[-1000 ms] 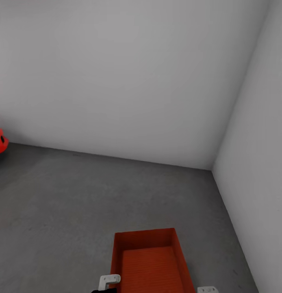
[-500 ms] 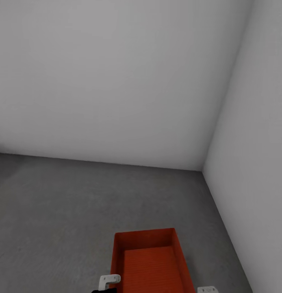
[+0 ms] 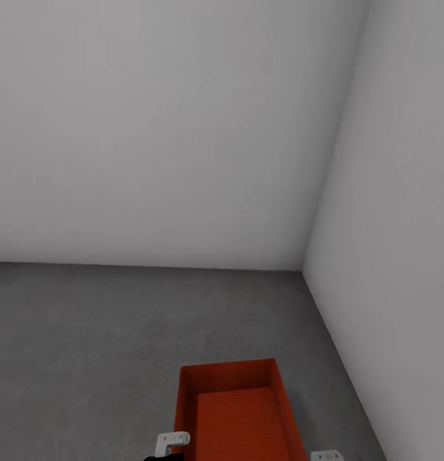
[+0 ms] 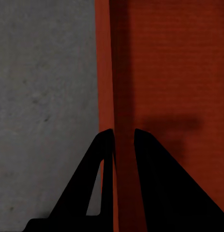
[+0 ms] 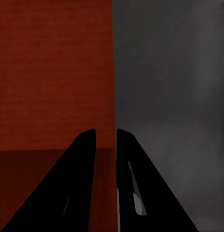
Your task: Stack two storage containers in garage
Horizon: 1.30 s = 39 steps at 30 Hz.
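One orange-red storage container (image 3: 238,410) is carried low in front of the robot, above the dark grey floor (image 3: 87,333). The left gripper (image 4: 123,137) is clamped on its left side wall, one finger on either face. The right gripper (image 5: 106,137) is likewise clamped on the right wall. Ahead, two pale grey walls (image 3: 151,128) meet at a corner on the right; the floor between container and walls is open.

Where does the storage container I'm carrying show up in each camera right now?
Head view: storage container at bottom centre, above the dark grey floor.
Left wrist view: its wall runs between the left gripper fingers.
Right wrist view: its wall between the right gripper fingers.
Shared landmark: the floor.
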Motion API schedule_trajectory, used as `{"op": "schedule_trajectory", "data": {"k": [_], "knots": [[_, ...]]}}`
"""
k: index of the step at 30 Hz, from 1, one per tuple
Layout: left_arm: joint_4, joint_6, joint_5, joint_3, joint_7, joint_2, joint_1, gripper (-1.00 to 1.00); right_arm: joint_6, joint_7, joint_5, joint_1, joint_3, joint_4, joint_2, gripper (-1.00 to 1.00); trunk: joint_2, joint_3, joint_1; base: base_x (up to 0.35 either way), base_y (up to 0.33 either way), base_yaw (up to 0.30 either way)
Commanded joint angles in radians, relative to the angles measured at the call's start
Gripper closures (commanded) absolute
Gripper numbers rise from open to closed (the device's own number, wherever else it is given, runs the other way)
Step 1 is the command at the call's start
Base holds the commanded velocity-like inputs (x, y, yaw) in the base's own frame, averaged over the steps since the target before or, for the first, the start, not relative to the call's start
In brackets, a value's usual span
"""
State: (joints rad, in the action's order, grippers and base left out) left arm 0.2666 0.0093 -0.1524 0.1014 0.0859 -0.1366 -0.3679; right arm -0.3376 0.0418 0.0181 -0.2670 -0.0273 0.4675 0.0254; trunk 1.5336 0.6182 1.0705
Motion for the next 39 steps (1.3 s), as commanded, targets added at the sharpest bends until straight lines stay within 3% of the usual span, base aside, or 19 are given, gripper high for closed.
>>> {"op": "schedule_trajectory", "data": {"k": [1,10,39], "knots": [[0.005,-0.052,-0.01,0.031,-0.037,0.068,0.0,1.0,-0.006,0.049,-0.021,0.0,-0.009,-0.001,0.002,1.0,0.0,0.001,0.001,0.321,0.0,-0.195],[0.005,-0.052,-0.01,0.031,-0.037,0.068,0.0,1.0,-0.006,0.049,-0.021,0.0,-0.008,-0.001,0.002,1.0,0.0,0.001,0.001,0.32,0.0,-0.112],[0.005,-0.051,-0.01,0.031,-0.037,0.068,0.0,1.0,-0.005,0.049,-0.021,0.0,-0.009,-0.001,0.002,1.0,0.0,0.001,0.001,0.311,0.0,-0.003]]}}
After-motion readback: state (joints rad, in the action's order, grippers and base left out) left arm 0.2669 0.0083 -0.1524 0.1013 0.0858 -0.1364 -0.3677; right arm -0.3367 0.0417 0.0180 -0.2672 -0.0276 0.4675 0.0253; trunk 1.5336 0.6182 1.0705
